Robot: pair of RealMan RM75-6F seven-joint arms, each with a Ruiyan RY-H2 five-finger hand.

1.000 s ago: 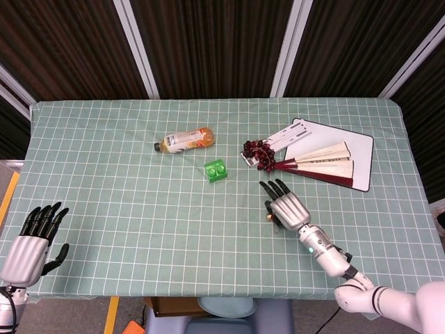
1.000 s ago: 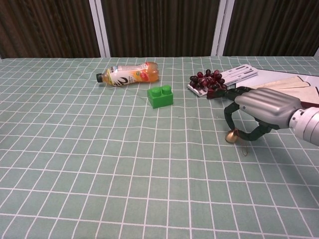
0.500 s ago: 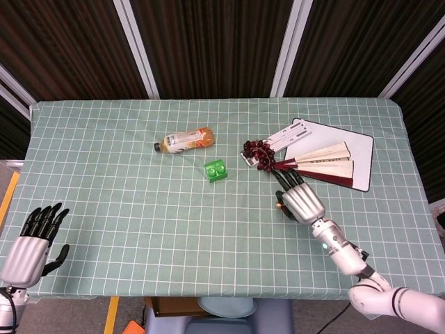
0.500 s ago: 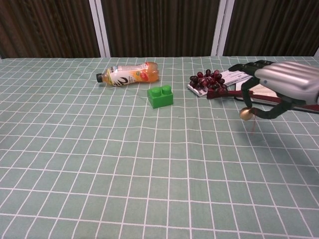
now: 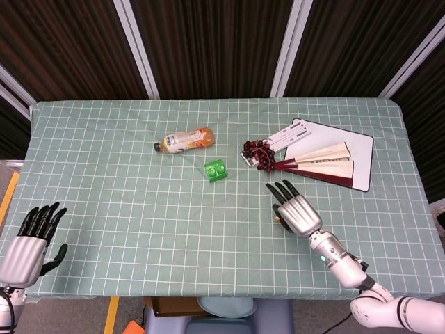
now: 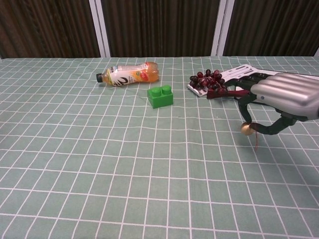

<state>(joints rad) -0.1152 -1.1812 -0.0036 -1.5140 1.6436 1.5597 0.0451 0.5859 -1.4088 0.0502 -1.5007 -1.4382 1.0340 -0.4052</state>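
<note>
The right hand [image 6: 279, 102] hangs above the counter [image 5: 125, 209], out in front of the fan [image 5: 316, 165] and the bunch of dark grapes [image 6: 207, 79]. It pinches a small golden bell [image 6: 246, 128] between thumb and a fingertip, with the other fingers [image 5: 279, 189] stretched forward. A thin red thread dangles from the bell. From the chest view the bell looks clear of the green checked cloth, though I can't be sure how far off it sits.

The hold is slight and the bell is round, so to my eye it could roll out of the pinch if the wrist twists. Keeping the palm level and moving slowly seems wise, as does watching that the dangling thread does not snag on the grapes or the fan's ribs.

The left hand [image 5: 31, 240] rests at the near left edge of the counter, fingers apart and holding nothing, well away from the green block [image 5: 216, 170] and the lying bottle [image 5: 185, 140].
</note>
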